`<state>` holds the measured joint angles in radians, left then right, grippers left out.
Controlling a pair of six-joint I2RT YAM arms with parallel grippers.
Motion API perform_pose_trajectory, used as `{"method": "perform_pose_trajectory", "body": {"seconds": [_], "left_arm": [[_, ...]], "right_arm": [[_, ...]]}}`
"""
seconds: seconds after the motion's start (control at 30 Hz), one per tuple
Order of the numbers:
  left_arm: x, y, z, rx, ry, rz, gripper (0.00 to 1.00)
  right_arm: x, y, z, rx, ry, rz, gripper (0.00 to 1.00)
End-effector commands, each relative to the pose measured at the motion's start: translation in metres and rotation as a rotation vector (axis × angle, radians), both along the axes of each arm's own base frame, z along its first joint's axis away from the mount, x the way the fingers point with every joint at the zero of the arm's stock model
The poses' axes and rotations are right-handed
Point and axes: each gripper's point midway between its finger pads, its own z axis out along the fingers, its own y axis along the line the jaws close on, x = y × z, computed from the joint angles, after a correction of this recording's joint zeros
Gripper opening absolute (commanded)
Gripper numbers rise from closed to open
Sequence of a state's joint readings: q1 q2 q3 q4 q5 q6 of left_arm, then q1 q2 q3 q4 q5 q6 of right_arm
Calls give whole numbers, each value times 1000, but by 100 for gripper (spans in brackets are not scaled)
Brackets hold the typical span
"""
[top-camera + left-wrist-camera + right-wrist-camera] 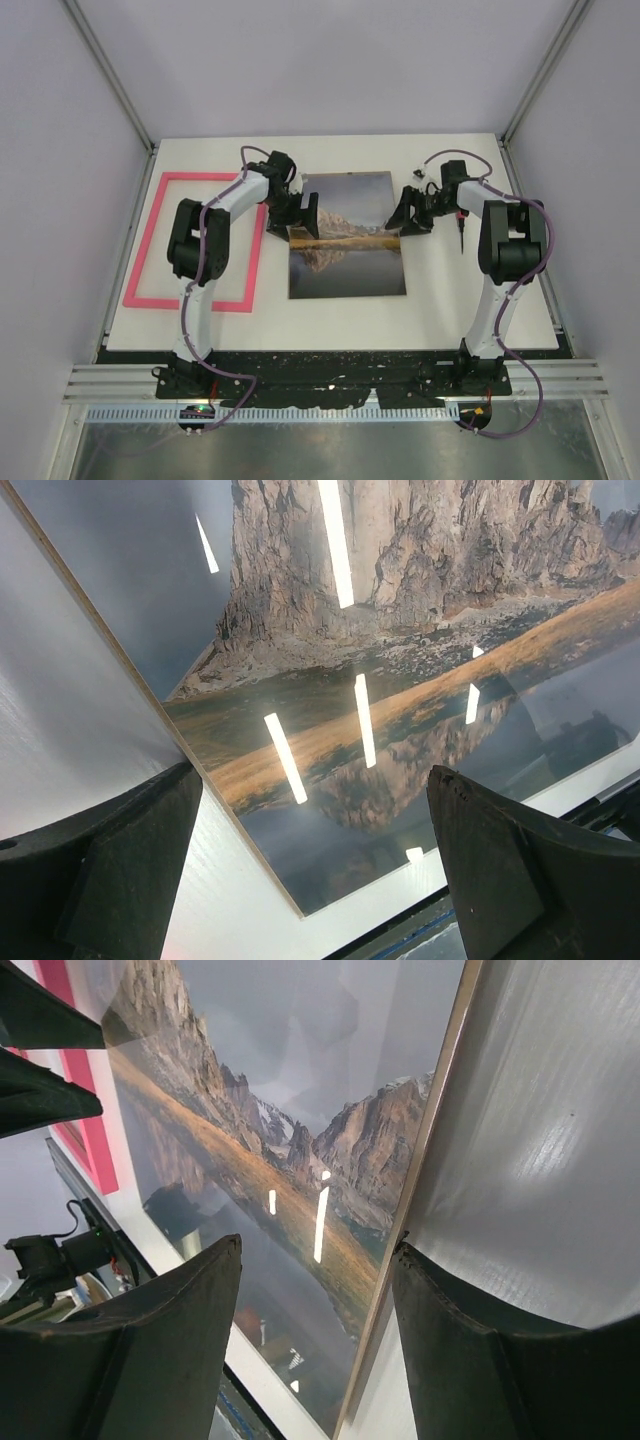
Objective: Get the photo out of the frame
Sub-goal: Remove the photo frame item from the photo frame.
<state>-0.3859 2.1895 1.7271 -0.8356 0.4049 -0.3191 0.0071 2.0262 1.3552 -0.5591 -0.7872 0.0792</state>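
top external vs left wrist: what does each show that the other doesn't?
Only top external: the pink frame lying empty on the table, left of the photo, and the right pincer at the photo's right edge.
Only left wrist: glare streaks on the print, and its thin pale edge up close.
Both: the photo out of the frame, with the open left pincer straddling its left edge.

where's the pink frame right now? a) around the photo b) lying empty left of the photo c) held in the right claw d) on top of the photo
b: the frame lies flat with only bare table inside it, apart from the photo.
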Motion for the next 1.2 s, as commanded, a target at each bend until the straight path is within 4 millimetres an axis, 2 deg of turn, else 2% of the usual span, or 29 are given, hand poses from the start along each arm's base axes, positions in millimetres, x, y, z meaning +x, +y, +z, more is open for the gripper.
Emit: {"method": "perform_pose_trajectory", "body": {"seconds": [0.0,0.2,0.27,0.3,0.33,0.57,0.7,0.8,0.9,0.93,1.17], "left_arm": [[-11,-15,-12,-53,33,-26,100],[-12,-15,-13,-54,34,-29,99],[-12,-15,-13,-53,33,-32,100],[-12,-15,-13,-55,34,-31,100],[-13,-16,-14,-55,37,-33,100],[-13,-17,-13,-64,38,-35,100],[-15,-18,-13,-69,42,-37,100],[-15,-17,-13,-69,42,-38,100],[-15,-18,-14,-70,44,-37,100],[-15,-18,-13,-72,43,-38,100],[-18,-18,-13,-73,48,-40,100]], "right_arm": [[-4,24,52,182,-60,64,65],[-8,29,58,228,-53,84,62],[-12,32,66,269,-59,103,60],[-12,33,70,282,-65,109,57],[-11,25,76,310,-68,92,56],[-23,32,97,416,-92,151,38],[-28,34,106,458,-109,180,31],[-32,36,112,467,-129,202,31],[-34,37,108,422,-159,220,33],[-39,47,106,413,-158,250,36],[-50,72,101,311,-215,357,50]]}}
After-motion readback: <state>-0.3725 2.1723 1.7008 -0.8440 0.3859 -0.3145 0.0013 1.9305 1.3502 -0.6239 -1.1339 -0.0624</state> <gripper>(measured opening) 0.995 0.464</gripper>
